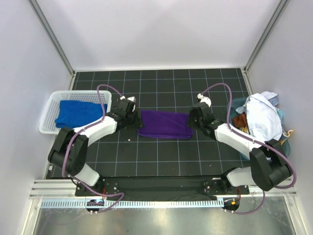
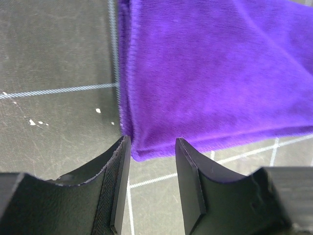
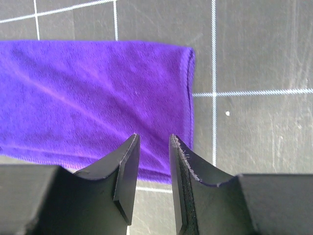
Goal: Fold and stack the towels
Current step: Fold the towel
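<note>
You see the purple towel (image 1: 165, 125) lying folded on the black grid mat (image 1: 161, 156), between both arms. Your left gripper (image 2: 151, 147) has its jaws apart at the towel's corner and holds nothing. Your right gripper (image 3: 154, 142) is also parted and empty, over the opposite end. The blue towel (image 1: 78, 112) lies in the white basket (image 1: 46, 122).

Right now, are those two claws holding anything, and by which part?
Nothing is held. The left gripper and right gripper are both open, one at each end of the purple towel, which lies flat on the mat.
</note>
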